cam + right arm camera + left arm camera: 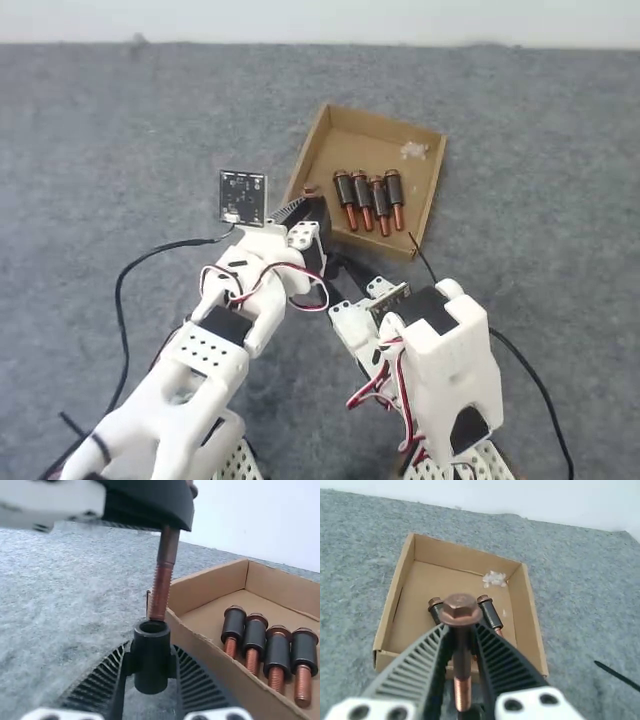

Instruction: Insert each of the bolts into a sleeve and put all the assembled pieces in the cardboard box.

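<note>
Insertion in hand, just beside box (210, 587): left gripper (462, 630) clamps bolt (460, 610), tip at mouth of sleeve (151, 652) clamped by right gripper (150, 672). Four assemblies (265, 650) in box. Next: push bolt down, axes aligned.

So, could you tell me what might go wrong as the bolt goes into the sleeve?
1. The bolt leans slightly and its tip sits at the rim of the sleeve, so it may catch rather than slide in.
2. Pushing then could twist the sleeve in the right gripper.
3. The box wall stands close beside them and might get nudged.
</note>
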### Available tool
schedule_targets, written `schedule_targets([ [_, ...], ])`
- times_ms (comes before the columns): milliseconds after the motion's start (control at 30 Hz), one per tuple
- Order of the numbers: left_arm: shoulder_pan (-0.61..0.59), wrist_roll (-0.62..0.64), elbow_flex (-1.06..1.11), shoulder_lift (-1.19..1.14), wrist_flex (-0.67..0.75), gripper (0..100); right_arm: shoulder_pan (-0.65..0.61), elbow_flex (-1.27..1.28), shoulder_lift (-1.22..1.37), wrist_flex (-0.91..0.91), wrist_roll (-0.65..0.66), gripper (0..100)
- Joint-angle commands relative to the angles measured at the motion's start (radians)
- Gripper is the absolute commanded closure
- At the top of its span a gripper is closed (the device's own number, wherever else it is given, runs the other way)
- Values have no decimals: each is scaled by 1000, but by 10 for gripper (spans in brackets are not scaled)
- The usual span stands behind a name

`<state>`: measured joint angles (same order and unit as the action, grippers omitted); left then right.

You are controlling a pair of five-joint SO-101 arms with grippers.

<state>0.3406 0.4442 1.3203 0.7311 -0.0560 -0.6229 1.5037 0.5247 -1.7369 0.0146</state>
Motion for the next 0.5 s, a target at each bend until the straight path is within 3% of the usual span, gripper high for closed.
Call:
schedule_targets([
  [0, 14, -5, -5, 34, 29, 989, 12, -3, -28, -22, -3, 992],
  [233, 14, -5, -5, 35, 28, 989, 15, -8, -28, -21, -3, 992],
  [467, 14, -6, -48, 35, -83, 989, 16, -8, -28, -21, -3, 992],
])
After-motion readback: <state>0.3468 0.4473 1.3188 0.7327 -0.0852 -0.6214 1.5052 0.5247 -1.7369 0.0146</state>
